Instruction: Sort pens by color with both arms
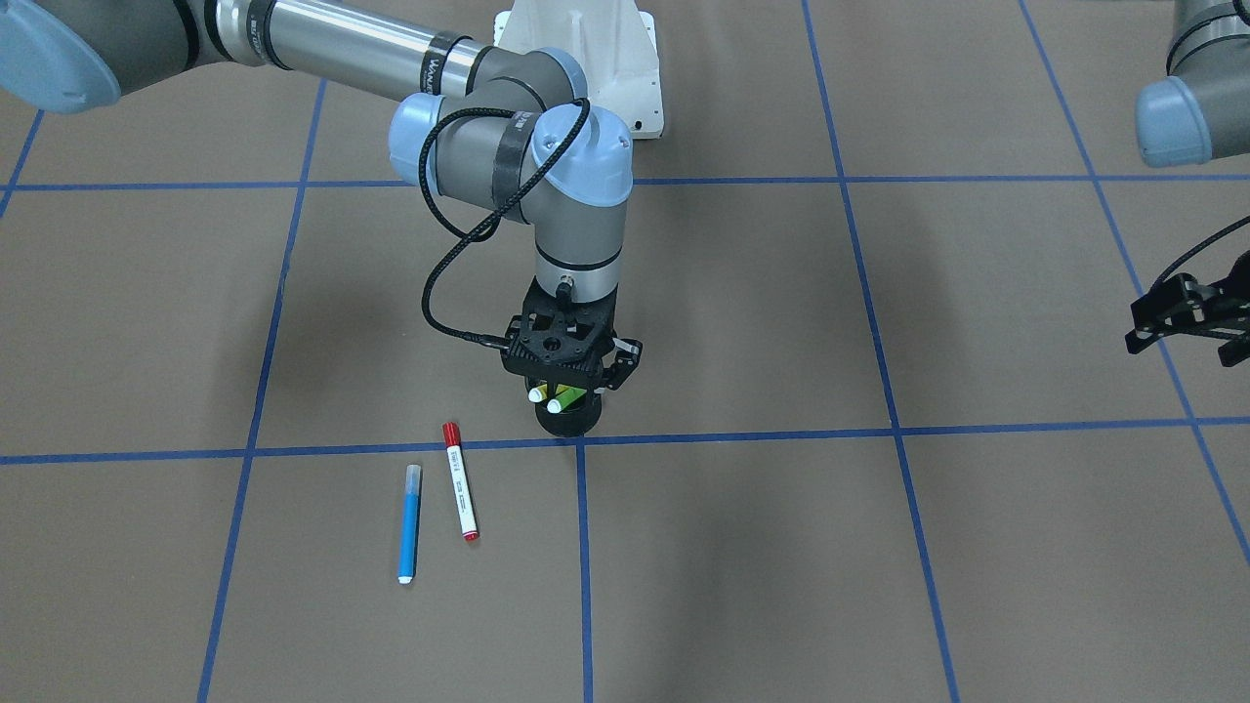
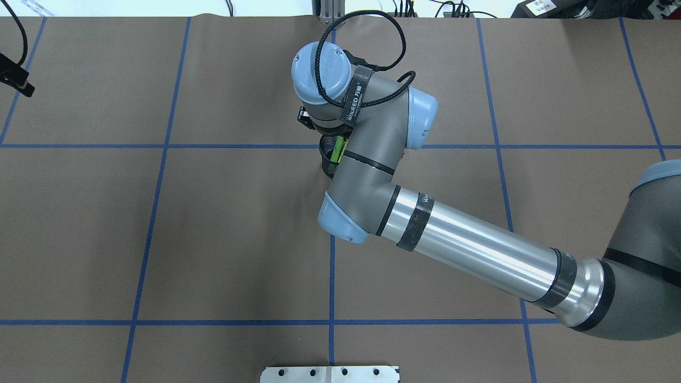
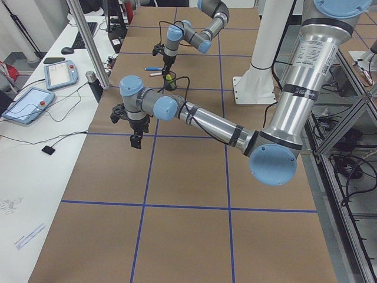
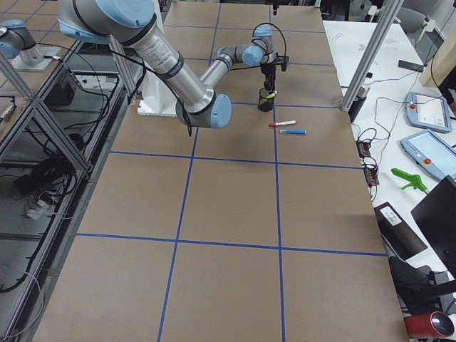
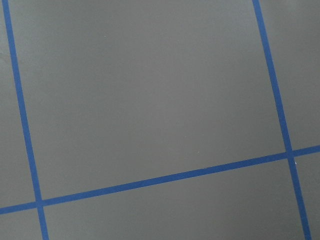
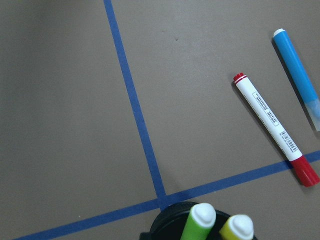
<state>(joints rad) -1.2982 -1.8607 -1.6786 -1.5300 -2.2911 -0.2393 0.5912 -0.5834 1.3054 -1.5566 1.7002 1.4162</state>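
- Pens come in four colours here. The green pen [image 6: 199, 222] and the yellow pen [image 6: 237, 229] stand tips up in the black cup [image 1: 566, 422]. They lean close together near the middle of the table [image 1: 781, 566].
- The blue pen [image 1: 410, 522] and the red-capped pen [image 1: 461, 480] lie flat on the table. In the front view they are just left of the cup and a bit nearer that camera. They lie side by side and do not touch.
- I think these two are set out as sorted ones, and the two in the cup are waiting for their turn.
- The right gripper [image 1: 571, 376] hangs right over the cup and points down. That is a good spot for taking a pen by its top.
- Its fingers are partly spread.
- The two tips sit very close, so grabbing one pen may bump the other or tip the cup.
- The left gripper [image 1: 1184, 327] hovers far off to the right in the front view, well apart from every pen. Its fingers look spread, with nothing in them.
- Blue tape lines [image 1: 742, 433] cross the table, and the cup sits right by one crossing.
- The flat pens are not in the right gripper's way.
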